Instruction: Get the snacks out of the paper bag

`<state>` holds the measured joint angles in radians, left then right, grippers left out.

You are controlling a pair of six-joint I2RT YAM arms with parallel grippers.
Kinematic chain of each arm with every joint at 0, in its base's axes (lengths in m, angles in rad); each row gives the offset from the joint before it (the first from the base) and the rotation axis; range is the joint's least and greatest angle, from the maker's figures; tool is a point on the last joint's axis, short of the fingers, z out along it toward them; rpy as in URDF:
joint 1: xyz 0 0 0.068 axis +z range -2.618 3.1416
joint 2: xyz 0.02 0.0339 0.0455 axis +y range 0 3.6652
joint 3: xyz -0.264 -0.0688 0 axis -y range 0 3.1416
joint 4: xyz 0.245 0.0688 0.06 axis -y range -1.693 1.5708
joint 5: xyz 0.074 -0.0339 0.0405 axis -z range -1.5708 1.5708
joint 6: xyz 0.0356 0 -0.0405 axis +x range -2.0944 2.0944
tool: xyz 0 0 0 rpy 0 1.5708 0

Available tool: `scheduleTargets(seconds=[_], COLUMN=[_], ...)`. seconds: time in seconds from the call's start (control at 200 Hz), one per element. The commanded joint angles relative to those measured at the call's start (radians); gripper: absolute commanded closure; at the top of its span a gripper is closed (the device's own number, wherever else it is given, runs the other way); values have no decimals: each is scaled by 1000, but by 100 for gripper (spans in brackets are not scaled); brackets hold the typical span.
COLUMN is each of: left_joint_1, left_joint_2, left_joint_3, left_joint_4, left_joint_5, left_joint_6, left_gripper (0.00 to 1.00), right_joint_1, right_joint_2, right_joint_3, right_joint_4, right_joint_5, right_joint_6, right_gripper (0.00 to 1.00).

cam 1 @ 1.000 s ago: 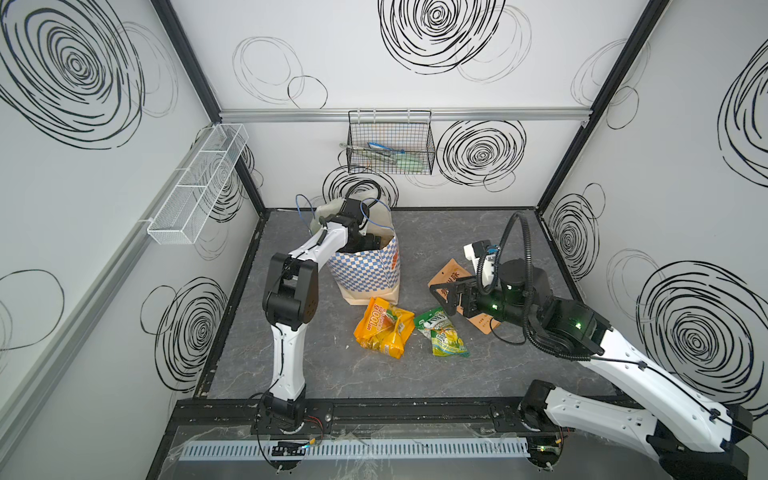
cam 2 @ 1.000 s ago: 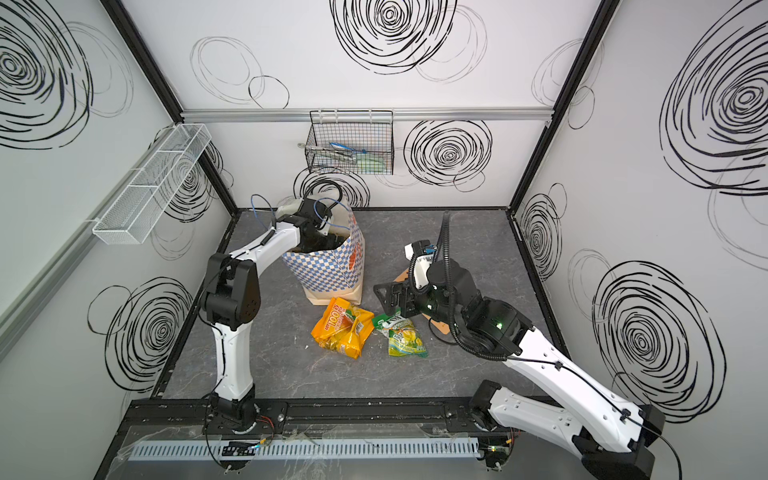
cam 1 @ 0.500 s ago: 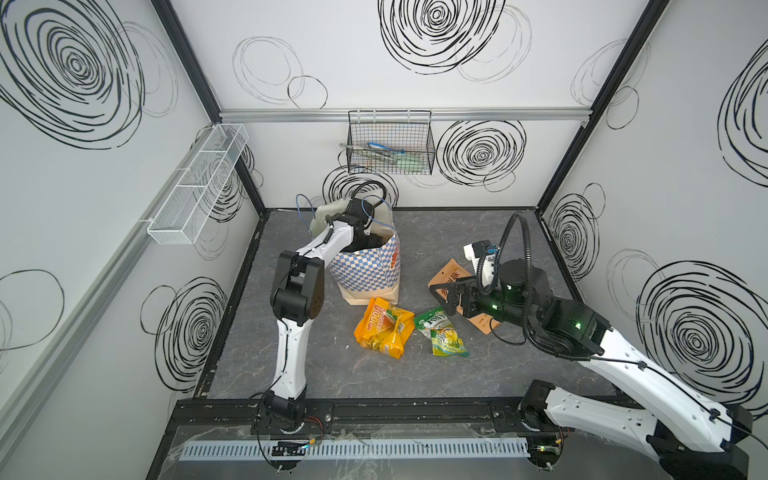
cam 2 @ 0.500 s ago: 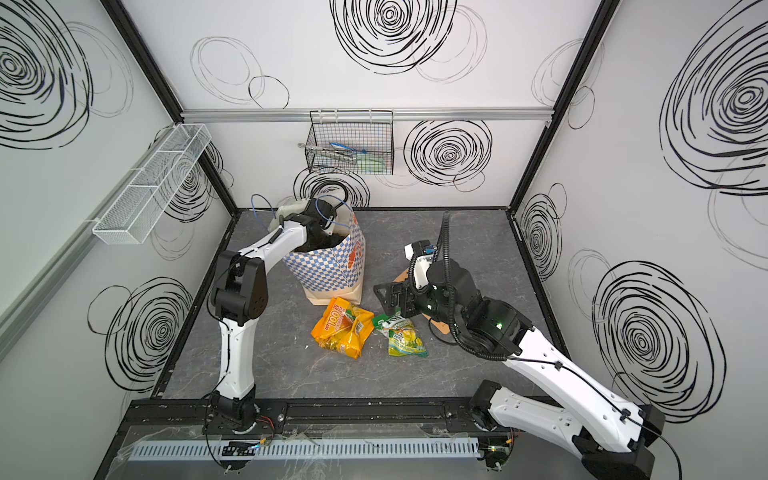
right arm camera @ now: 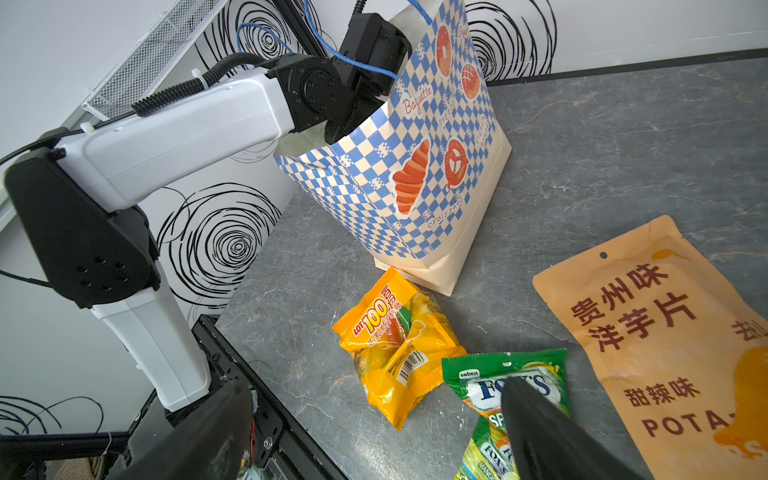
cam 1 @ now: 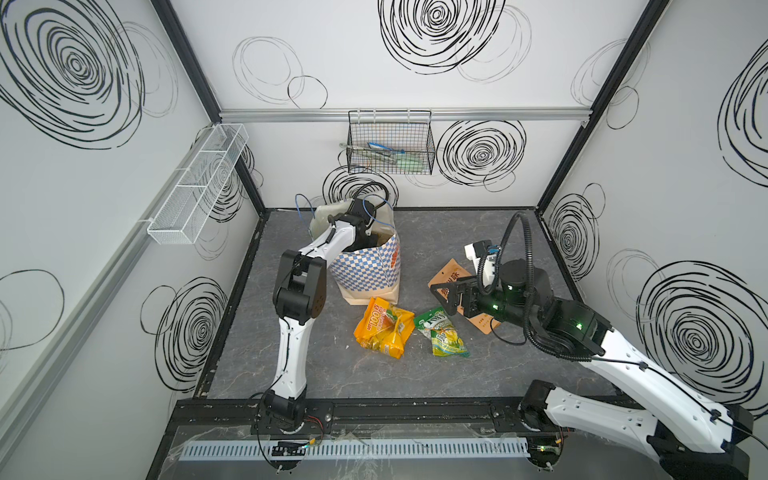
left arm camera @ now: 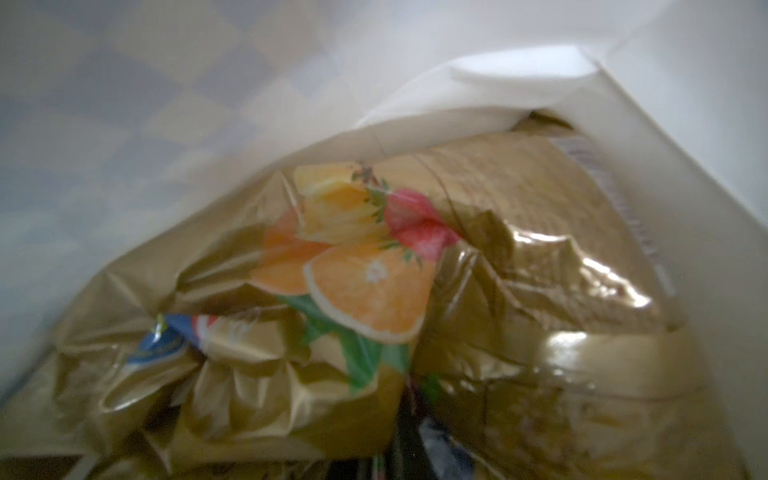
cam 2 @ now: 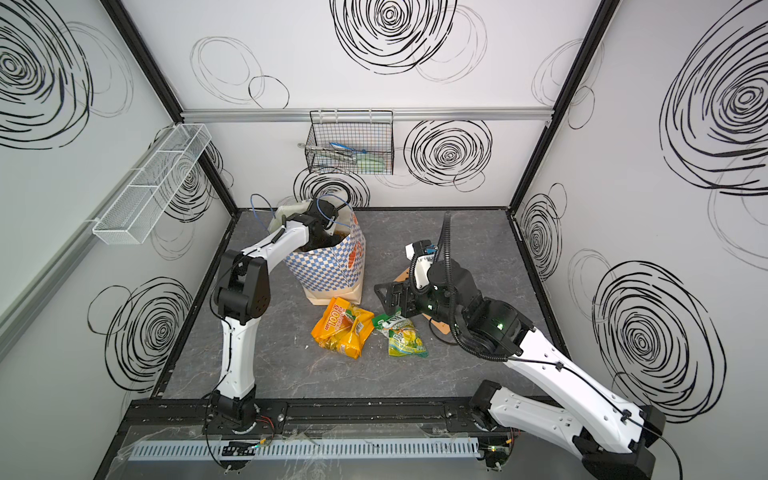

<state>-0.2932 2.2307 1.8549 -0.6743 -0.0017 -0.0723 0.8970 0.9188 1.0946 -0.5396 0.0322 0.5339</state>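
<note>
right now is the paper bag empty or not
Not empty: the left wrist view shows a gold foil pack inside the paper bag.

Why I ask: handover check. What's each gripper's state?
Left gripper: shut inside the paper bag, apparently pinching the gold foil pack.
Right gripper: open, empty.

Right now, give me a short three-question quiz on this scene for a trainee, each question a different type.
1. True or false: the paper bag stands upright on the table.
2. Which arm reaches down into the bag's open top? A) the left arm B) the right arm C) neither
3. In a few words: which packet on the table lies closest to the bag's base?

Key
1. True.
2. A.
3. The orange packet, just in front of the base.
</note>
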Motion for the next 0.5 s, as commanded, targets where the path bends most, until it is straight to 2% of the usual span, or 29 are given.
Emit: scheduleTargets(seconds=[0.0, 0.49], left_joint_1=[-3, 27], left_joint_2=[34, -177], left_joint_3=[-58, -39], left_joint_4=[-25, 2], left_joint_5=[19, 29], left_joint_6=[8, -20], left_gripper=[100, 100], right_joint_1=[5, 4], right_joint_2=[-9, 0], right_joint_3=[-5, 1], right_joint_4=[10, 12], right_joint_5=[11, 9], right_joint_6=[3, 1], right_gripper=[3, 3])
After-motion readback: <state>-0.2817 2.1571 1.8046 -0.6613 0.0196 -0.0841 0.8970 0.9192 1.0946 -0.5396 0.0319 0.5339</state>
